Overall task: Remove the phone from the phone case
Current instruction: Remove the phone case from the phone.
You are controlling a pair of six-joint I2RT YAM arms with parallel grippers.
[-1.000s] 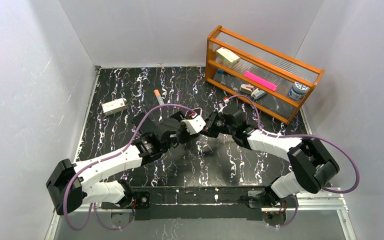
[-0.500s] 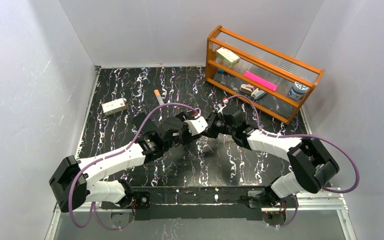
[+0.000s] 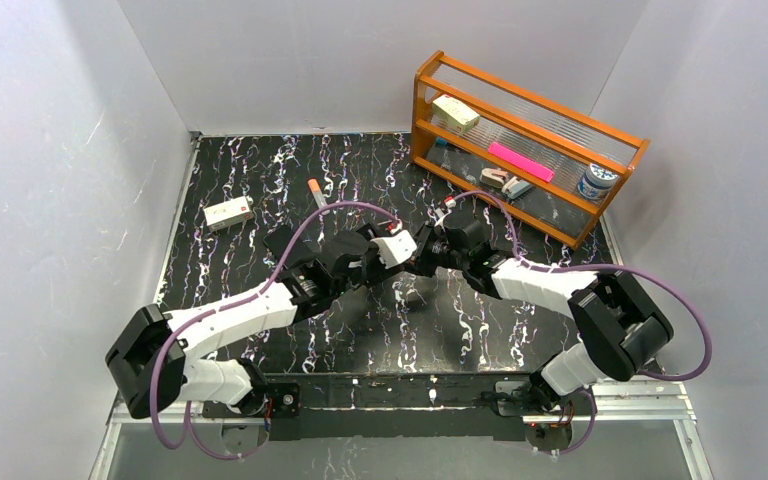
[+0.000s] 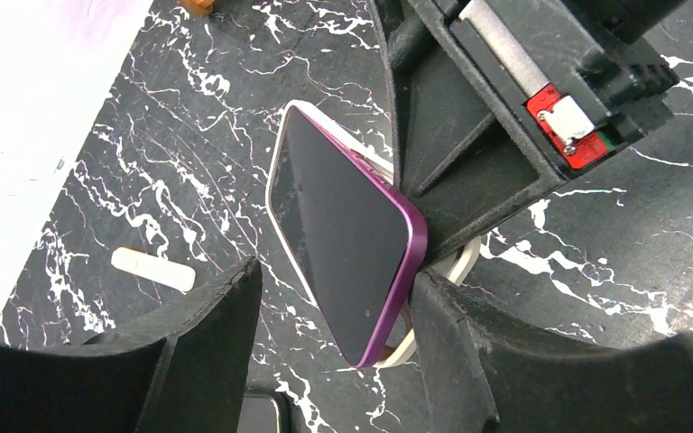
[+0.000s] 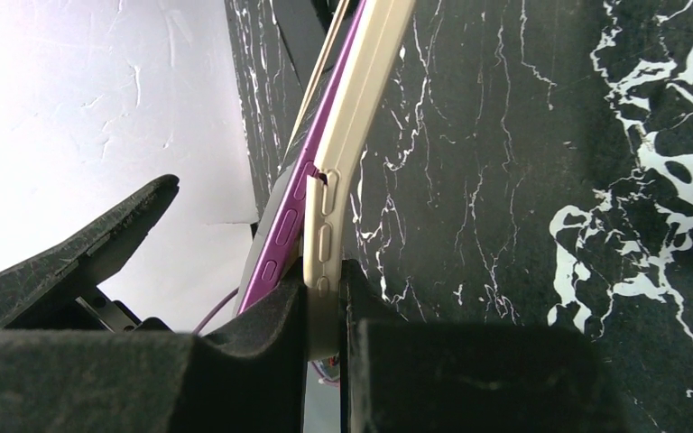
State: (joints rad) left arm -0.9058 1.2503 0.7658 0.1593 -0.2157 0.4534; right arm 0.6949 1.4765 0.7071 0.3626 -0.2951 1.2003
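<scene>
The purple-framed glass phone (image 4: 343,225) is held aloft, part-peeled from its soft cream case (image 5: 354,108), whose rim is clamped by the right end effector (image 5: 325,311); the left end effector (image 4: 336,280) is spread astride it; judged stiff, slick; best gripped by bare long edges.

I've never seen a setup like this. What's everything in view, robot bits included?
phone: one, purple with dark screen, held above mid-table, one corner lifted from its case
phone case: one, cream, behind the phone
table: one, black with white veins, under everything
rack: one, orange wood, far right
cream box: one, cream, rack's upper shelf
pink slab: one, pink, rack's middle
round tin: one, white and blue, rack's right end
small grey items: apparently two, beside the pink slab
white box: one, white, table's far left
short stick: one, white with orange tip, table's far middle
left gripper: one, black, open, fingers either side of the phone
right gripper: one, black, shut on the phone case
</scene>
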